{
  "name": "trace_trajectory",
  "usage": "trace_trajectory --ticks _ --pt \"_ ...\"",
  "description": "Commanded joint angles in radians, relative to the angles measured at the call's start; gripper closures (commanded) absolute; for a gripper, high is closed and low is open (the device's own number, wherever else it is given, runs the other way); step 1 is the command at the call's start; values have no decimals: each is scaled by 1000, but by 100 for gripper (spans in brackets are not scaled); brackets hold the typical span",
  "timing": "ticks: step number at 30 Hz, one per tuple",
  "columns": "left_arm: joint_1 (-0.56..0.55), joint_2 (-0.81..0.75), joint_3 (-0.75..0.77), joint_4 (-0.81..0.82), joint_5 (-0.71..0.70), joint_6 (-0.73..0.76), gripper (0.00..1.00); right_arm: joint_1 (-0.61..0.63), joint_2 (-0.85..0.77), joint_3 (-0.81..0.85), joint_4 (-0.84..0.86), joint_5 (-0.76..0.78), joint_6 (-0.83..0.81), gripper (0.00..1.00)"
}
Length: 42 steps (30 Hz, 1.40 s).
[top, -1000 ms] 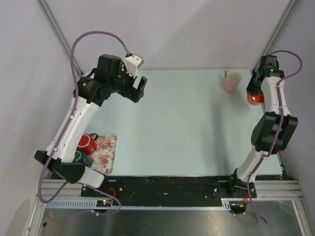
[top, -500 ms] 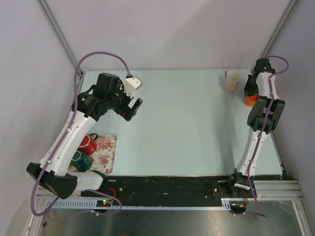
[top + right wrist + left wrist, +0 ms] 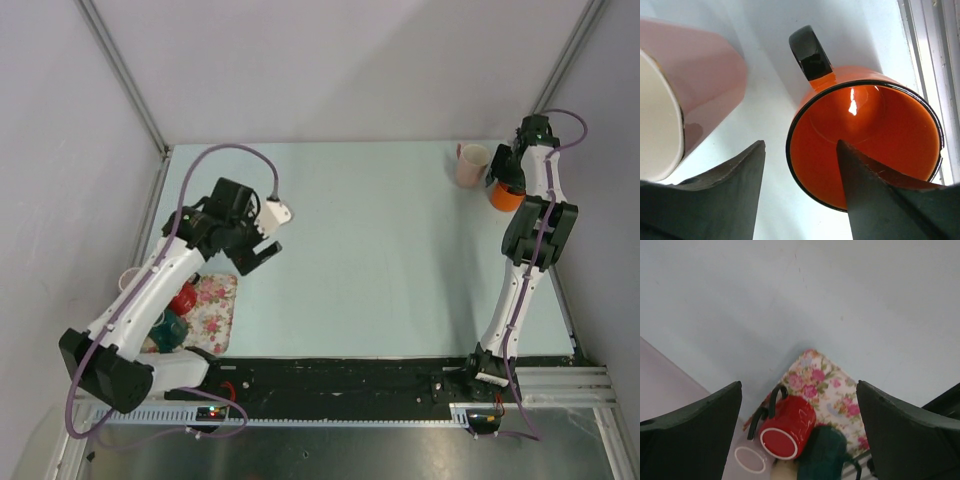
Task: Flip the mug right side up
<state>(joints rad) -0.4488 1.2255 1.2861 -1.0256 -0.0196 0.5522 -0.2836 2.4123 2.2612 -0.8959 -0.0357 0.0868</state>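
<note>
At the left edge of the tabletop (image 3: 380, 250), a floral mat (image 3: 217, 300) carries a red mug (image 3: 788, 426) lying on its side, with a dark green mug (image 3: 825, 456) just beside it. The left end effector (image 3: 258, 248) hovers above the mat's far end, its fingers spread wide and holding nothing. In the far right corner, a pink mug (image 3: 470, 165) stands upright. Just to its right is the orange mug (image 3: 506, 195), mouth up toward the right wrist camera, black handle (image 3: 810, 52) pointing away from the arm's base. The right end effector (image 3: 800, 145) is parted around the orange mug's rim, one fingertip over the mouth and the other outside the wall, with daylight on both sides.
</note>
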Motion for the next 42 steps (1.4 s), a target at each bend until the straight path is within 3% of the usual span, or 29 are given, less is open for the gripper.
trace_trajectory --ticks 1,5,7,13,17,24,32,34,37,39,42 --pt "-2 7 -114 -79 -186 192 1 -3 -116 26 16 -1 -15 29" --pt "21 89 -177 -105 -302 222 4 1 -224 -28 34 -6 -11 7" --pt "60 147 -164 -109 -325 223 6 7 -276 -52 38 -5 -11 2" --pt "208 362 -74 -115 -438 206 8 62 -429 -141 14 14 -35 1" --pt "297 471 -35 -129 -475 157 22 97 -555 -310 96 -57 -41 1" --pt "365 556 -40 -149 -408 105 36 113 -648 -468 157 -75 -46 0" --pt "395 608 -85 -148 -334 86 52 113 -653 -504 147 -70 -77 1" --pt "395 623 -70 -149 -299 73 61 118 -653 -504 146 -76 -79 1" --pt "396 636 -60 -152 -283 56 91 129 -666 -503 140 -75 -82 1" --pt "395 616 -65 -159 -274 59 98 140 -679 -504 131 -73 -82 1" --pt "394 562 -38 -188 -234 57 100 162 -715 -510 115 -75 -83 1"
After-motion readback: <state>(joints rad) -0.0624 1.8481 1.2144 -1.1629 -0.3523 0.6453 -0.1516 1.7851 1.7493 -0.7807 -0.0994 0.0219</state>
